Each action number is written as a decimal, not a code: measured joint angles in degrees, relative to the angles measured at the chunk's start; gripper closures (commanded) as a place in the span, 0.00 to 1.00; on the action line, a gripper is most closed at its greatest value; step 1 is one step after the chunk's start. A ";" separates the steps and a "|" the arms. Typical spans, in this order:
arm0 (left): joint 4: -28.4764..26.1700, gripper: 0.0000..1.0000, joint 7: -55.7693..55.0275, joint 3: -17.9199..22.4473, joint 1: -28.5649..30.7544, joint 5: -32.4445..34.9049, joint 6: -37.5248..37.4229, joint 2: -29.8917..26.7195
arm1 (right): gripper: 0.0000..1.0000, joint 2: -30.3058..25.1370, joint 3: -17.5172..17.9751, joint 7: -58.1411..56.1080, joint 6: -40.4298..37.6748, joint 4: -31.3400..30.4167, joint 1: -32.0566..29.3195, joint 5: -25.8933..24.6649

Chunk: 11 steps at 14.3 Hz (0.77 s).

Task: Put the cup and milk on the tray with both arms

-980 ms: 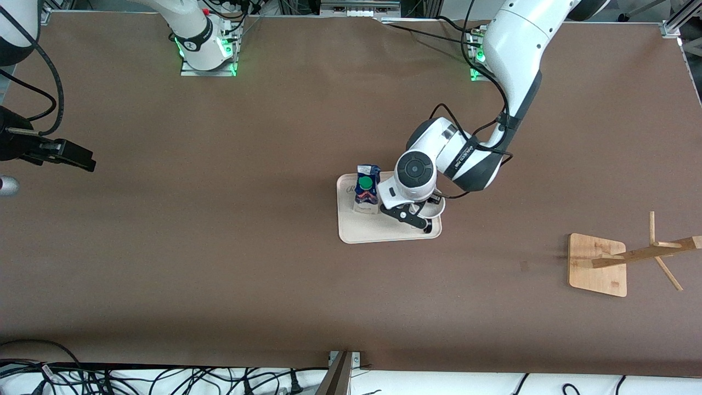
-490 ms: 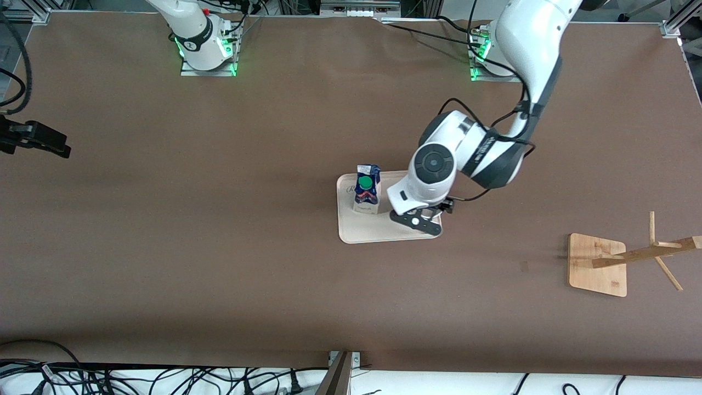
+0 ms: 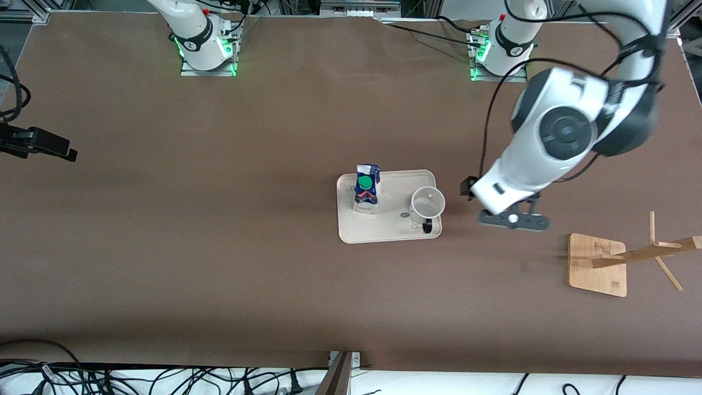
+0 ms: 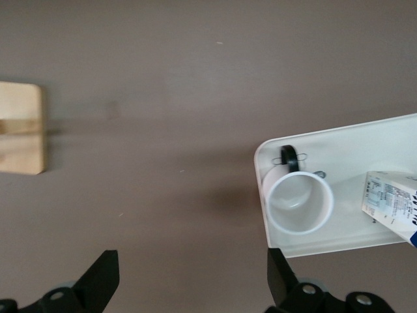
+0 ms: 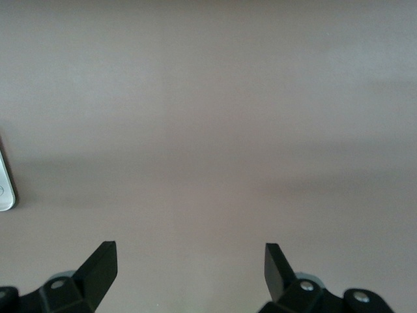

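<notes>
Both things are already on the tray [image 3: 384, 233]: the milk [image 3: 366, 189] stands upright at the end toward the right arm, the cup [image 3: 427, 204] upright at the end toward the left arm, handle turned to the front camera. The placing looks finished; probably only pulling the arms away remains. The left claw [image 3: 513, 219] hangs over bare tabletop [image 3: 219, 247] between the tray and a wooden rack [image 3: 598, 264], spread wide and empty. The right claw [image 5: 189, 267], also wide open and empty, waits over bare tabletop at the right arm's end.

light: even, overhead | shadows: soft, faint | glare: none | focus: wrist views slightly soft
</notes>
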 measured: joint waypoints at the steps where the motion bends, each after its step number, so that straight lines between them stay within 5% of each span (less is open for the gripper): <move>1: -0.04 0.00 0.12 0.01 1.64 -0.04 -1.82 -1.89 | 0.00 -0.53 0.14 0.00 1.14 -1.02 0.00 0.00; 5: -0.22 0.00 7.17 1.42 6.37 -0.09 -9.37 -8.11 | 0.00 -2.31 0.16 -0.03 2.76 -3.25 -0.09 -0.02; 11: -1.94 0.00 12.25 10.97 6.74 -6.80 -10.98 -11.83 | 0.00 -5.00 0.36 -0.06 3.06 -6.30 0.00 -2.07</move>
